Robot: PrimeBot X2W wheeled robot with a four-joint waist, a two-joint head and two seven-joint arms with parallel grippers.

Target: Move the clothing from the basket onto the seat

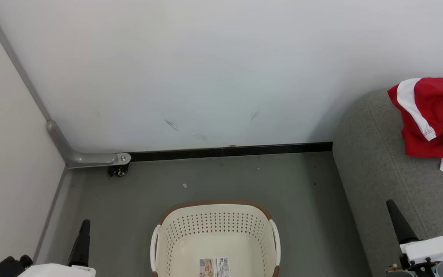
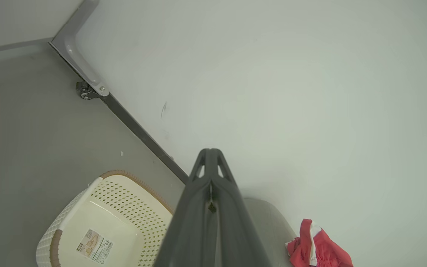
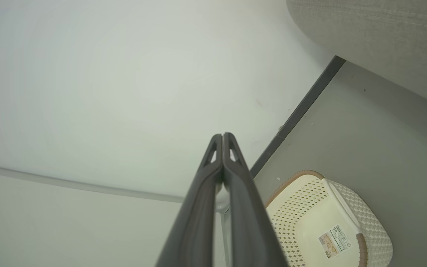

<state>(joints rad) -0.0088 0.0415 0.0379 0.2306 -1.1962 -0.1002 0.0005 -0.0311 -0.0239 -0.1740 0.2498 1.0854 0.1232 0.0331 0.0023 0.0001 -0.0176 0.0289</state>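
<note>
Two end effectors, both idle. The left end effector [image 1: 84, 227] is held at the near left over the floor [image 1: 244, 177], fingers pressed together, nothing pinched. The right end effector [image 1: 393, 209] is held at the near right over the seat's edge, fingers likewise pressed together, nothing pinched.

One basket [image 1: 214, 202] is set on the floor at near centre, between the two end effectors. Its interior is bare apart from a printed label [image 1: 214, 266] stuck to the bottom.

One lot of clothing [image 1: 431, 119], red with white stripes and trim, is heaped on the seat [image 1: 375, 177] at the far right. It is well apart from the basket and cut by the frame edge.

Progress: the transfer is judged complete, or very nearly so, since the basket is bare and the clothing is laid on the seat. No further garment to be moved can be made out.

Views compared: the basket's near part is cut off in the head view. More of its bottom is given in both wrist views, and it is bare there too. In the left wrist view the clothing is given as a small red heap on the seat's rounded end. The shut seam between each pair of fingers is shown plainly in the wrist views, whereas in the head view each pair is reduced to a single dark spike.
</note>
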